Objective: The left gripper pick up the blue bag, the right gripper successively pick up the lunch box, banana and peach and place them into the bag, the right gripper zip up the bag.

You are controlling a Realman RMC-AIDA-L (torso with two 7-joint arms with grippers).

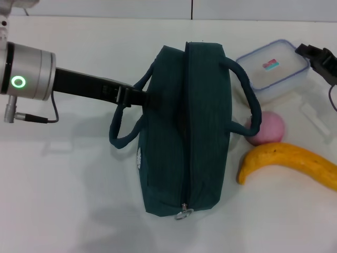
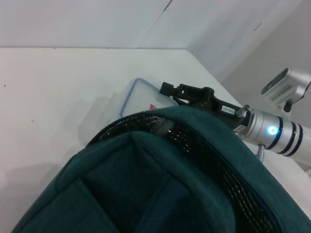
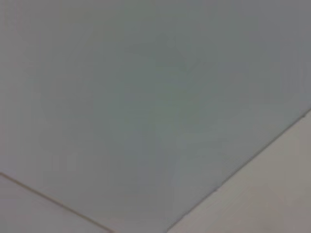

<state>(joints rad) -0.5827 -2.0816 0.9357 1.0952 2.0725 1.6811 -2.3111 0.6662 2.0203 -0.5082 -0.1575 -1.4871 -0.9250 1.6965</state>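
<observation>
The blue bag (image 1: pixel 184 132) stands upright in the middle of the white table (image 1: pixel 68 184), its zipper ring (image 1: pixel 183 213) at the near end. My left gripper (image 1: pixel 151 99) reaches in from the left and meets the bag's left flank by the left rope handle (image 1: pixel 118 134). In the left wrist view the bag (image 2: pixel 146 194) fills the foreground. The lunch box (image 1: pixel 273 68) sits at the far right, with my right gripper (image 1: pixel 311 52) just beyond its right corner; the same gripper (image 2: pixel 167 89) shows over the lunch box (image 2: pixel 141 97). The peach (image 1: pixel 267 128) rests against the right handle. The banana (image 1: pixel 289 161) lies nearer, to the right.
A small clear plastic piece (image 1: pixel 315 118) lies right of the peach. A black cable (image 1: pixel 330 100) hangs by the right edge. The right wrist view shows only a plain pale surface (image 3: pixel 146 111).
</observation>
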